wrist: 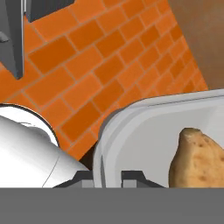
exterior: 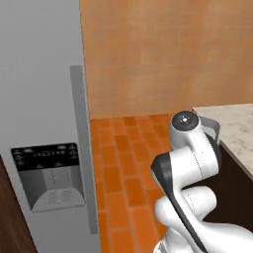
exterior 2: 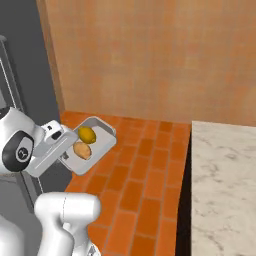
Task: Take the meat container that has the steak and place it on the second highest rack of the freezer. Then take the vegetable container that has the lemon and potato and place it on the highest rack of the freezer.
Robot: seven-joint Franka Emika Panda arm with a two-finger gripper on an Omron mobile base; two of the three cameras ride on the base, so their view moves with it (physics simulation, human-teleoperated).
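Two items ride in the vegetable container (exterior 2: 98, 142): the lemon (exterior 2: 87, 134) on the far side and the potato (exterior 2: 82, 150) just beside it, nearer the robot, both resting on the tray's pale floor. Gripper (wrist: 113, 178) is clamped on the container's rim, one finger (wrist: 83, 178) outside the wall and the other inside it, as the hand view shows, with the potato (wrist: 197, 161) sitting well inside that rim. In the right base view the container hangs in the air over the orange brick floor (exterior 2: 145, 185), tilted a little, held out from the arm's wrist, near the dark edge of the freezer (exterior 2: 22, 55) on the left. Left base view shows the freezer (exterior: 39, 99) with its door shut, dispenser panel (exterior: 48, 175) low on the front and a long vertical handle (exterior: 81, 148) at its right edge. A marble counter (exterior 2: 222, 190) stands on the right, well apart from the container.
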